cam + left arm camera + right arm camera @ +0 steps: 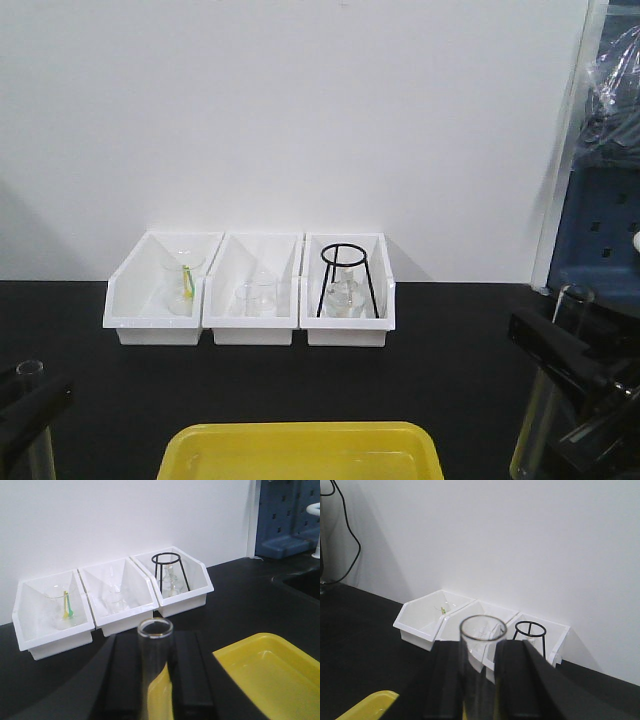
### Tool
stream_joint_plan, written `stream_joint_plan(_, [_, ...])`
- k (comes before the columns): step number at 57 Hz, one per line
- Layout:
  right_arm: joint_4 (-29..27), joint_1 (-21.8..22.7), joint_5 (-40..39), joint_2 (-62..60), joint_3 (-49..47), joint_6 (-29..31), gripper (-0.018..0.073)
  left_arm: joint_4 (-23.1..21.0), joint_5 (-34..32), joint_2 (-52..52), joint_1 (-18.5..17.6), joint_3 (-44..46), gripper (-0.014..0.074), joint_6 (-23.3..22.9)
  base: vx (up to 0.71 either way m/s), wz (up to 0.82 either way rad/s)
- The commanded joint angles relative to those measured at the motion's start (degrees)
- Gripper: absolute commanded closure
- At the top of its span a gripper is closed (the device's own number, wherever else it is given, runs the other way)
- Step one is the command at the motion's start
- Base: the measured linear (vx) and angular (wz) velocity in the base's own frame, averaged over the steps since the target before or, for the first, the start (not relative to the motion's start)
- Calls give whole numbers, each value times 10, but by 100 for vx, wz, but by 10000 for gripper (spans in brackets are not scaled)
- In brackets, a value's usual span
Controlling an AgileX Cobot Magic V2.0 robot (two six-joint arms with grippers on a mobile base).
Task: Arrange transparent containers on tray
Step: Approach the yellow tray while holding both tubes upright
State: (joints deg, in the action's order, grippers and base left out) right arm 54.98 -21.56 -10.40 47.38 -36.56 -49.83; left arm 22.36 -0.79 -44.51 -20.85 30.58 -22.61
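two test tubes (156, 672) (481, 672), one yellow tray (300, 437), three white bins (160, 331) (252, 331) (347, 333) and one black wire stand (321, 290).

The left gripper (156, 647) and right gripper (481, 655) each pinch an upright test tube (156, 677) between black fingers (125, 680).

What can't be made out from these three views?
Left test tube: lower end cut off by the left wrist view's bottom edge.
Right test tube: same, right wrist view.
Yellow tray: near part cut off by the front view's bottom edge.
Glassware in the white bins: clear on white, too faint to identify.
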Motion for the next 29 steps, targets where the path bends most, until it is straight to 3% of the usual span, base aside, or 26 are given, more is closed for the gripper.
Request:
stream_joint_plan(1, [-5,3,-26,-4,-16,2,572,-4,-44,3,-3,17,603,-3,3,0])
stream_joint_plan(29, [-5,3,-26,-4,-16,2,572,-4,-44,3,-3,17,603,-3,0,0])
